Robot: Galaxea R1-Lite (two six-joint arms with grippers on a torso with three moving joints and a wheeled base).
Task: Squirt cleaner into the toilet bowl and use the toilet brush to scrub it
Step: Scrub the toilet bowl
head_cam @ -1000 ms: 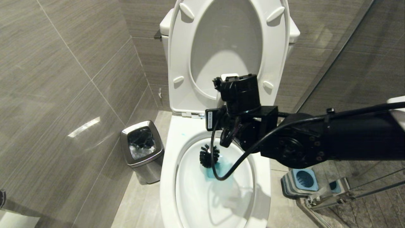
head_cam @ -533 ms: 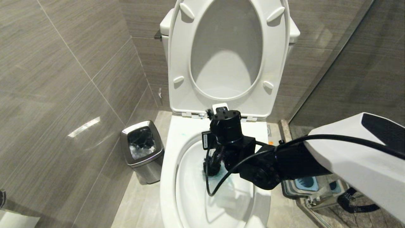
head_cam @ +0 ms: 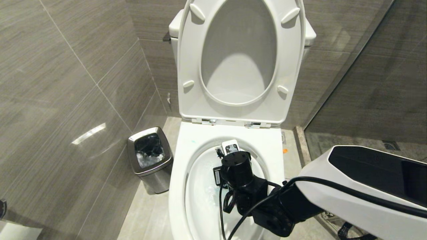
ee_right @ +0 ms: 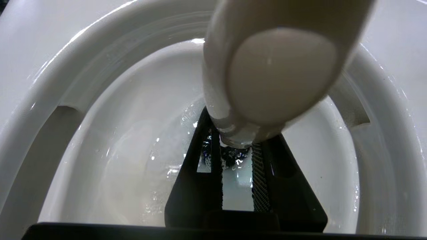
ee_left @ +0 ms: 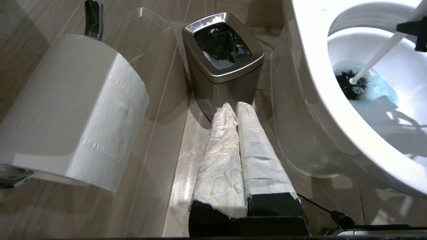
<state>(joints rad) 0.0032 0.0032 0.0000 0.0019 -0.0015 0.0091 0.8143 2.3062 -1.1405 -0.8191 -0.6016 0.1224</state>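
The right gripper point(ee_right: 237, 156), jaws clenched high on the long slim white plastic toilet brush point(ee_left: 373, 56), dips its black bristle head into turquoise cleaner point(ee_left: 380, 93) in the glossy white ceramic toilet bowl point(head_cam: 181, 200); light, stiff, probably wet-slippery; the left gripper point(ee_left: 238, 116), parked, is closed

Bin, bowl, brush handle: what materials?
Bin: looks like brushed steel, satin grey sheen, dark liner inside.
Toilet bowl: likely glazed ceramic, glossy white with sharp highlights.
Toilet brush handle: probably smooth white plastic; head is black bristles.
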